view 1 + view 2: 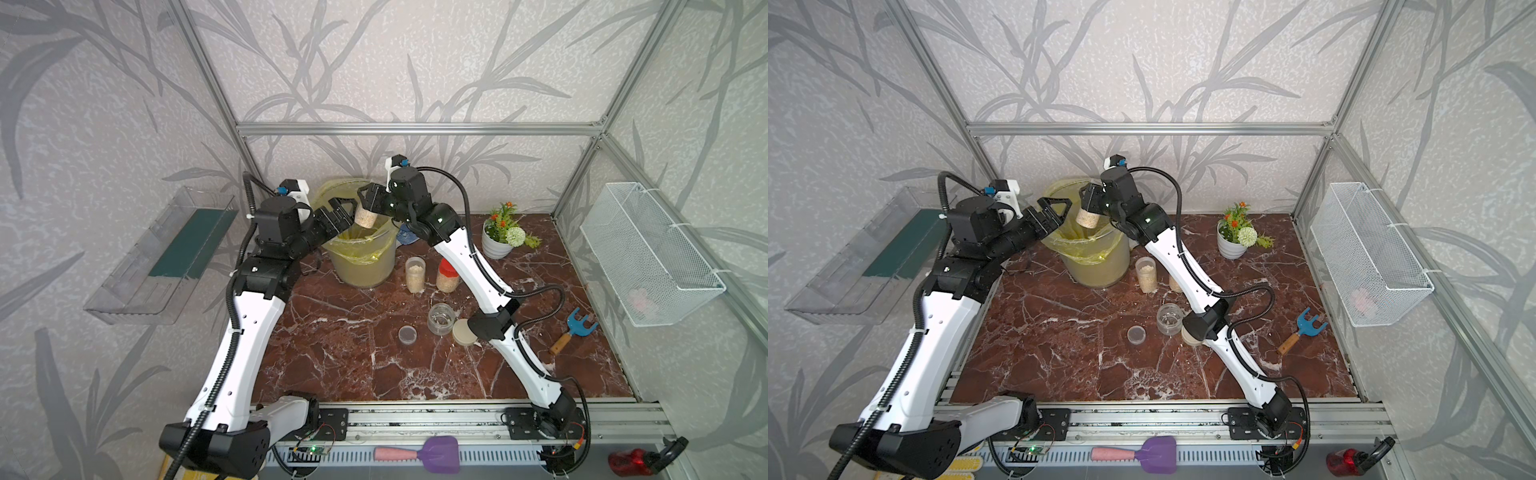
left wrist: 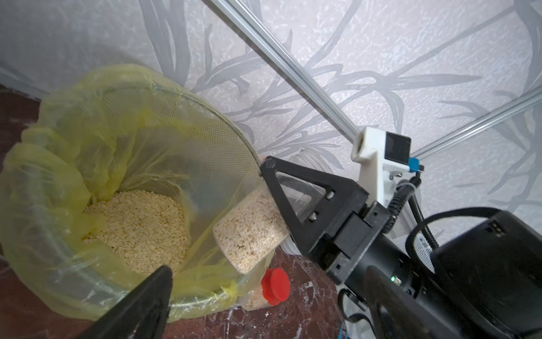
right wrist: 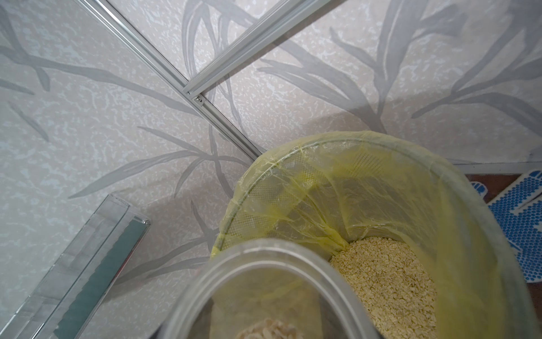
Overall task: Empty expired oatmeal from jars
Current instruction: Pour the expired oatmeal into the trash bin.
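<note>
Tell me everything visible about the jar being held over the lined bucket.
The slim clear jar is a plastic-looking cylinder, tilted above the yellow-lined bucket. Oatmeal packs its lower end; the upper part looks empty. The right gripper clamps its middle. The open left gripper sits close by; contact is unclear. No lid is on.

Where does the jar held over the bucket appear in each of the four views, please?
In a top view: held jar near centre, slightly above the middle.
In a top view: left of centre.
Left wrist: centre, tilted over the yellow-lined bucket.
Right wrist: bottom edge, close up.
Shared landmark: the yellow-lined bucket.
</note>
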Controlling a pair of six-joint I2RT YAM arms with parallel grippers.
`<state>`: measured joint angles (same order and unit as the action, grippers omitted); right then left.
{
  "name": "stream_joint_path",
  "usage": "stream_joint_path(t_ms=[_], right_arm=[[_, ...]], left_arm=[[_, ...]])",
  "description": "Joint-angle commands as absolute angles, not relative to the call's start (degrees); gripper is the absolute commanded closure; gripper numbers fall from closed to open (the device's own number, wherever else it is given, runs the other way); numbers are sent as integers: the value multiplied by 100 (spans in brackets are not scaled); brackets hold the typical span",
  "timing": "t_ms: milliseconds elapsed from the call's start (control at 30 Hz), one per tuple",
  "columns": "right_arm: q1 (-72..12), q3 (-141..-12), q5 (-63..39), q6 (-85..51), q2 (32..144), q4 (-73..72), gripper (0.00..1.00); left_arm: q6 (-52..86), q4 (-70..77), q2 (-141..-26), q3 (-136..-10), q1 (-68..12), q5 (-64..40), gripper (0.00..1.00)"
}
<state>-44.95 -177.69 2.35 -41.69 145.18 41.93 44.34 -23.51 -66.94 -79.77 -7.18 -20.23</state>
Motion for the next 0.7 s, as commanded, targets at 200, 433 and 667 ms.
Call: stream_joint_path(t_ms=[200,433,667], right_arm=[[-4605,-18071,549,-4949,14106,4128,80],[-4783,-18015,899,-5463,14156,3792,80],[-5022,-17931,1176,-5536,14242,3245,81]], left_arm=[[6812,-1662,-6240,-7261,-835,-1825,1],[8201,-980,-6012,-6720,-969,-1483,4],[9479,-772,-5909,-6574,-988,-1211,5]])
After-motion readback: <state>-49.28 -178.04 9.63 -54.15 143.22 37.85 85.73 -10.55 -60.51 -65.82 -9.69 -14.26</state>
